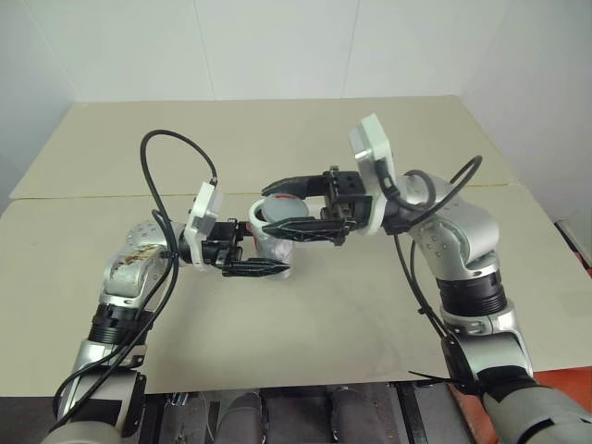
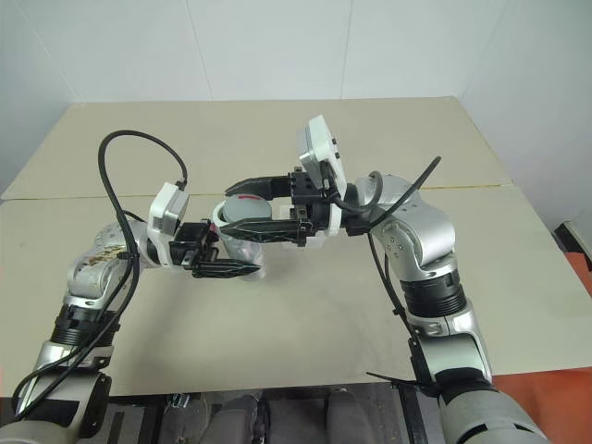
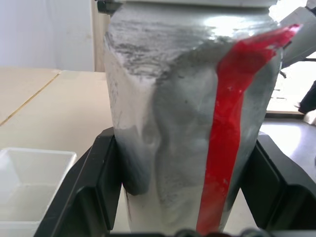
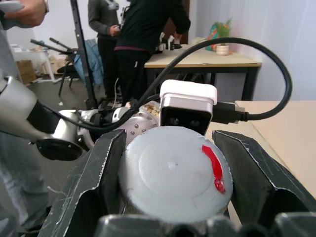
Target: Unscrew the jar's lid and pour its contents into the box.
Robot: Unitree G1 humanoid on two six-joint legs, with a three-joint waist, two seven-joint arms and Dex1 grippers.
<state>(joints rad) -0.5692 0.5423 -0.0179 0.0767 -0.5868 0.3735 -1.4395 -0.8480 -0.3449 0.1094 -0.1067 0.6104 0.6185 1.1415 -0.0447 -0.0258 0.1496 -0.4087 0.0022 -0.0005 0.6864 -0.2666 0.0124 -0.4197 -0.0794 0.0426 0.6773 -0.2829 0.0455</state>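
Jar (image 3: pixel 197 133) clamped in left pincer (image 1: pixel 257 268); right pincer (image 1: pixel 294 205) clamps lid (image 4: pixel 173 173).

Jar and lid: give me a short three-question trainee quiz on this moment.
1. True or false: the lid is already off the jar.
2. Which gripper clamps the lid? A) left gripper B) right gripper
3. What colour is the stripe down the jar's side?

Key: 1 true, the lid is off the jar; 2 B, while the left gripper grips the jar's body; 3 red.
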